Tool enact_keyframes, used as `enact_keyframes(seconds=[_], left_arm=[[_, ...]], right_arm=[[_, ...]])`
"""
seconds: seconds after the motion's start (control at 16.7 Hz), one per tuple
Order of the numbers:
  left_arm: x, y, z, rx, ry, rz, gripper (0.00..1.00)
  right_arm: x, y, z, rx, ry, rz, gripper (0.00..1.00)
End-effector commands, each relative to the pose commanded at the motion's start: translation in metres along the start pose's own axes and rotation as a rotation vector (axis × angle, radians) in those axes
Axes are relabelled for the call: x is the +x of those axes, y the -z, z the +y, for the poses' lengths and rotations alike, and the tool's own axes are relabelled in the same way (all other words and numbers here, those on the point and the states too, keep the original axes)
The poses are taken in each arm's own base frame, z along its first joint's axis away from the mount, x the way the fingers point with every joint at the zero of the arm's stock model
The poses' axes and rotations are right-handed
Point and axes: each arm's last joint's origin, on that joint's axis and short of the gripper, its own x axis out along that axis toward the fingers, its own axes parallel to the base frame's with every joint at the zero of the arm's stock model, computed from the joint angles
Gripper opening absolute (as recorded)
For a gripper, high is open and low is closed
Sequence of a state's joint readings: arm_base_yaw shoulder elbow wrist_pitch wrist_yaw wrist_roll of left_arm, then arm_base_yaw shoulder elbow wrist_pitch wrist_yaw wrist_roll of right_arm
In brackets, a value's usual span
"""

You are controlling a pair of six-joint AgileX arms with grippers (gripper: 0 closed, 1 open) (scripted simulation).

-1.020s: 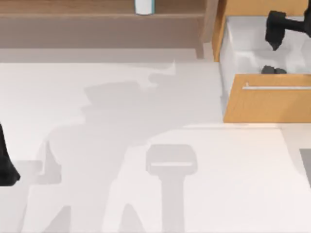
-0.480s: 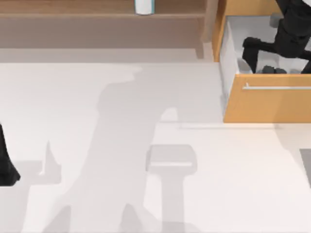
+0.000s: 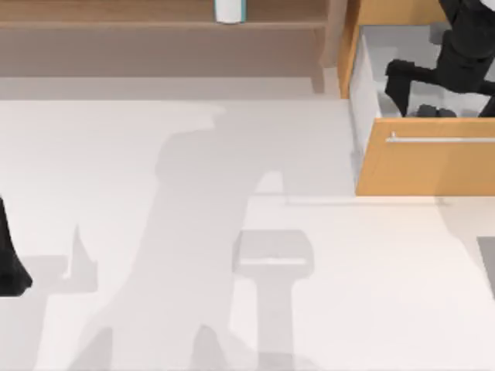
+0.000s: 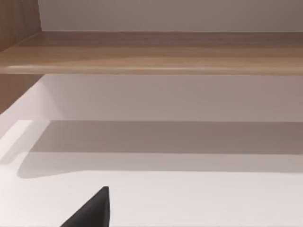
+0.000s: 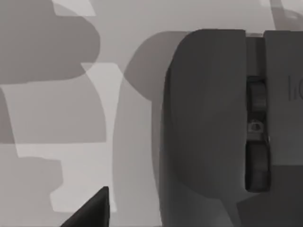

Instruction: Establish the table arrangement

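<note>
Mouse [image 5: 208,123], light, hard and slick, lies in the open drawer [image 3: 425,166] at 1 o'clock; I'd pinch its flanks. The right gripper [image 3: 402,81] hovers over it, and I cannot tell how its jaws stand. The rigid white table [image 3: 155,232] spreads from centre to 6 o'clock. The left arm [image 3: 9,263] is parked at 9 o'clock.

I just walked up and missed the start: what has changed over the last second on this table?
The right arm swung from above the open drawer down into it; its hand now hangs just over a dark computer mouse lying inside. Nothing has been grasped. Its shadow shifted across the table. The left arm stayed parked at the table's left edge, and the white cup on the shelf did not move.
</note>
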State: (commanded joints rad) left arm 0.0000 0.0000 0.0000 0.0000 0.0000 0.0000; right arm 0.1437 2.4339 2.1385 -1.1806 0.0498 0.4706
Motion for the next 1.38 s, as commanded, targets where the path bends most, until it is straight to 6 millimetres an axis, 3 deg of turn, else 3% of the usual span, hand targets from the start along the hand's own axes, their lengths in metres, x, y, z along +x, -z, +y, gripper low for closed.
enact_keyframes(seconds=[1.38], left_arm=[[0.0,0.0,0.0,0.0,0.0,0.0,1.0]], right_arm=[[0.028,0.0,0.002,-0.001,0.0,0.0,1.0]])
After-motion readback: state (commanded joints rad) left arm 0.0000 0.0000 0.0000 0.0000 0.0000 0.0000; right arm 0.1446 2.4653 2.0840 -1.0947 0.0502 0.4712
